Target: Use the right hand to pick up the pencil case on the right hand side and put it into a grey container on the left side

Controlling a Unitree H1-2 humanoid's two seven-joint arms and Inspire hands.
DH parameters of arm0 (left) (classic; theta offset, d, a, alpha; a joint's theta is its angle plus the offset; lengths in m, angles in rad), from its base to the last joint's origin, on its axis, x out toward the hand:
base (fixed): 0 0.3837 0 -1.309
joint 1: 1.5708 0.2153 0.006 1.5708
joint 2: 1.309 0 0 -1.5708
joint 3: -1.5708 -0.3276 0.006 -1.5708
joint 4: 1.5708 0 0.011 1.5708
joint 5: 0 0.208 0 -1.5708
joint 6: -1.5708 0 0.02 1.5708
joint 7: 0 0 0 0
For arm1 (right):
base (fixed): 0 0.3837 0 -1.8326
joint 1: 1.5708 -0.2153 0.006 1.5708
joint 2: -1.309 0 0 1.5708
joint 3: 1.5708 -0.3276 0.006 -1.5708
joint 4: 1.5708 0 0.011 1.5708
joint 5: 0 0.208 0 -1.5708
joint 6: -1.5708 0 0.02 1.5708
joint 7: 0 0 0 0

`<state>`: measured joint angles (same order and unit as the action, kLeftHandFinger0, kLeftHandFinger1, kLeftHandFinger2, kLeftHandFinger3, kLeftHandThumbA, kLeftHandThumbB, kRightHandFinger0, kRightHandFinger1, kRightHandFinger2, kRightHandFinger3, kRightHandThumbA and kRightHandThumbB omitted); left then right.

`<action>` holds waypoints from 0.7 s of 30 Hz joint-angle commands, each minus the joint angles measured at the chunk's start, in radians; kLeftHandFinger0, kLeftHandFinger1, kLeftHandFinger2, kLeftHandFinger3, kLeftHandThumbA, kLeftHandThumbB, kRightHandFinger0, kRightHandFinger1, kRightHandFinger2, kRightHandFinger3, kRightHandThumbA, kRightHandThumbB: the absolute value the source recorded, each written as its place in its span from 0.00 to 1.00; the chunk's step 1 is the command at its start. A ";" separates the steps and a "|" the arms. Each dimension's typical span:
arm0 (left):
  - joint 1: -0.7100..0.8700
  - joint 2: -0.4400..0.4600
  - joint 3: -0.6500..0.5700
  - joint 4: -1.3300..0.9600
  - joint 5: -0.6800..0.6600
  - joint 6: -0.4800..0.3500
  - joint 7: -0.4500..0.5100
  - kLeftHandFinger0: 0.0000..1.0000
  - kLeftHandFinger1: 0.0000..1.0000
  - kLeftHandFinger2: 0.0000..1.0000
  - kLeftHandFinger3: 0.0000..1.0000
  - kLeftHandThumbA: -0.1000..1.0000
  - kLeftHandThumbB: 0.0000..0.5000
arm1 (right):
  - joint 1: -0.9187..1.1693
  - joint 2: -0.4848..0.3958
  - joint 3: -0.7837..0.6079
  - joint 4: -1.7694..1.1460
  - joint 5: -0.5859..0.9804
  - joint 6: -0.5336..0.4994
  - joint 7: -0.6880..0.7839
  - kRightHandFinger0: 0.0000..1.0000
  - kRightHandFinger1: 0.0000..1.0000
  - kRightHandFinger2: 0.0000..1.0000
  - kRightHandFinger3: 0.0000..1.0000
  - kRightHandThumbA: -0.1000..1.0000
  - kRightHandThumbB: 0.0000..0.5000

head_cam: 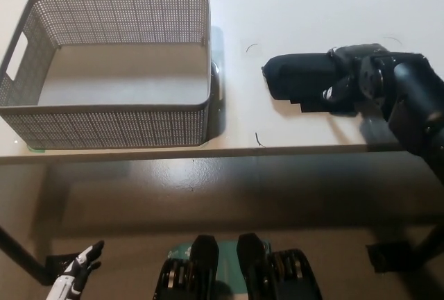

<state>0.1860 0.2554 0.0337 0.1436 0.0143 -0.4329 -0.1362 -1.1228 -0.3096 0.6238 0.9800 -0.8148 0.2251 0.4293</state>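
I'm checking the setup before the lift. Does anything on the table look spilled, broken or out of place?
Nothing stands out. The grey basket sits upright and empty on the left of the table; the black pencil case lies flat on the right with the right hand on it. The left hand hangs below the table.

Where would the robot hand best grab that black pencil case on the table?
Probably around its right end, coming from the right, fingers across the narrow width. The pencil case lies lengthwise left to right, and the right robot hand is already at that end. The left robot hand rests low.
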 commanded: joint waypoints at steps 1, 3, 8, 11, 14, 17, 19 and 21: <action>-0.008 0.025 -0.012 -0.033 0.026 -0.037 -0.002 1.00 1.00 0.97 0.88 1.00 0.72 | -0.070 0.029 0.013 0.094 -0.012 -0.051 -0.101 1.00 1.00 1.00 1.00 0.74 1.00; -0.010 0.028 -0.021 -0.038 0.031 -0.037 0.000 1.00 1.00 0.95 0.88 1.00 0.69 | -0.062 0.061 0.017 0.181 -0.001 -0.080 -0.146 1.00 1.00 1.00 1.00 0.73 1.00; -0.015 0.032 -0.033 -0.046 0.047 -0.037 0.007 1.00 1.00 0.94 0.88 1.00 0.74 | -0.047 0.118 0.037 0.315 0.003 -0.117 -0.205 1.00 1.00 1.00 1.00 0.77 1.00; -0.026 0.033 -0.034 -0.050 0.048 -0.037 0.008 1.00 1.00 0.95 0.90 1.00 0.74 | -0.026 0.147 0.026 0.370 0.023 -0.141 -0.239 1.00 1.00 1.00 1.00 0.75 1.00; -0.032 0.036 -0.032 -0.056 0.051 -0.037 0.008 1.00 1.00 0.95 0.90 1.00 0.72 | -0.015 0.161 0.005 0.397 0.046 -0.153 -0.254 1.00 1.00 1.00 1.00 0.73 1.00; -0.044 0.038 -0.037 -0.051 0.056 -0.037 0.007 1.00 1.00 0.95 0.91 1.00 0.76 | 0.000 0.167 -0.006 0.416 0.058 -0.153 -0.274 1.00 1.00 1.00 1.00 0.71 1.00; -0.047 0.033 -0.040 -0.051 0.057 -0.037 0.008 1.00 1.00 0.96 0.91 1.00 0.81 | 0.017 0.166 -0.020 0.421 0.067 -0.167 -0.339 1.00 1.00 1.00 1.00 0.50 1.00; -0.051 0.032 -0.041 -0.054 0.053 -0.037 0.004 1.00 1.00 0.96 0.91 1.00 0.79 | 0.042 0.161 -0.004 0.418 0.037 -0.191 -0.508 0.27 0.42 0.64 1.00 0.12 0.65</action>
<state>0.1485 0.2644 0.0012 0.1205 0.0582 -0.4331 -0.1354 -1.1596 -0.1755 0.6151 1.3626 -0.7943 0.1101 0.1098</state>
